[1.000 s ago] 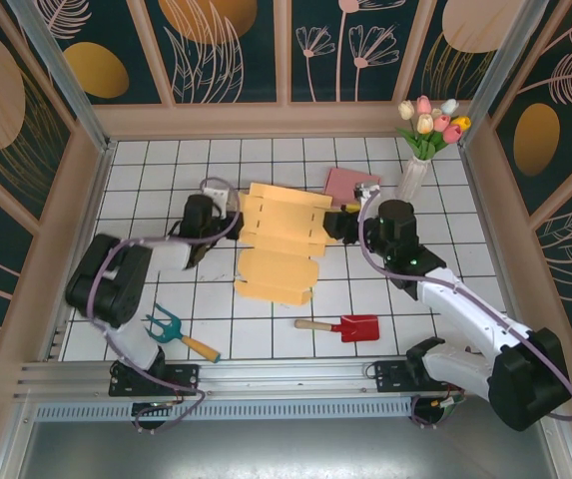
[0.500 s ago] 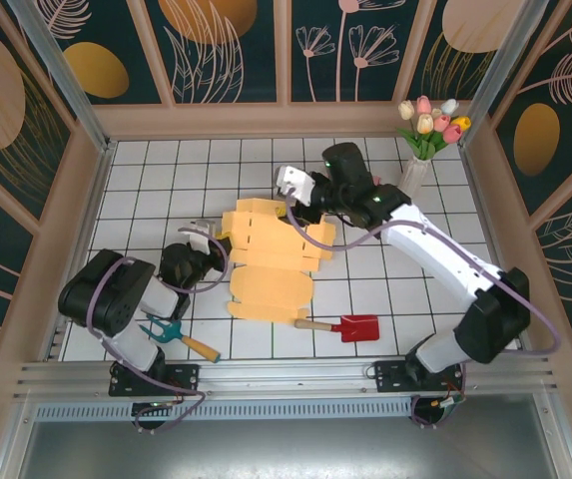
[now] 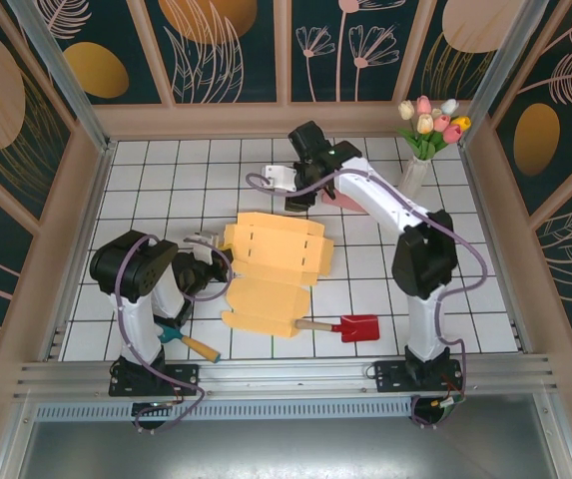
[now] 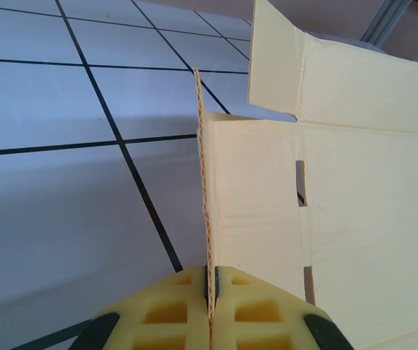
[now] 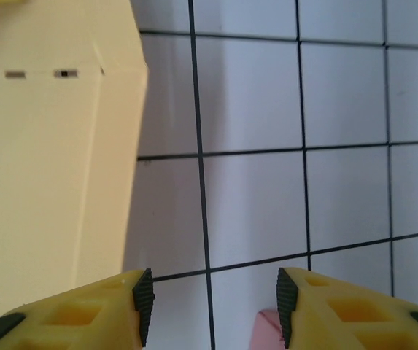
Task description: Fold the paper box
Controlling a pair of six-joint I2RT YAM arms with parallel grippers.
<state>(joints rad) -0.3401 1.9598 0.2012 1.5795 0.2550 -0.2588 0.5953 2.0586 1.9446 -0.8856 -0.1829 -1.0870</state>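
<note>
- Worryingly, my left gripper (image 4: 210, 288) clamped only the edge of the flat yellow cardboard box blank (image 4: 340, 197); I feared it slipping.
- My right gripper (image 5: 212, 306) gaped empty near it.

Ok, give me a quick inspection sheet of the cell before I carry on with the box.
Surface: white tiled table, grid lines visible.
Job's things: paper box, unfolded, lying mid-table.
Clutter: red trowel and teal hand rake near the front; pink sheet and vase of tulips at the back right.
Grippers: left gripper shut on the paper box's edge; right gripper open over bare tiles, holding nothing.
Cables: purple cables run along both arms.
Surroundings: floral wall panels; metal rail in front.
</note>
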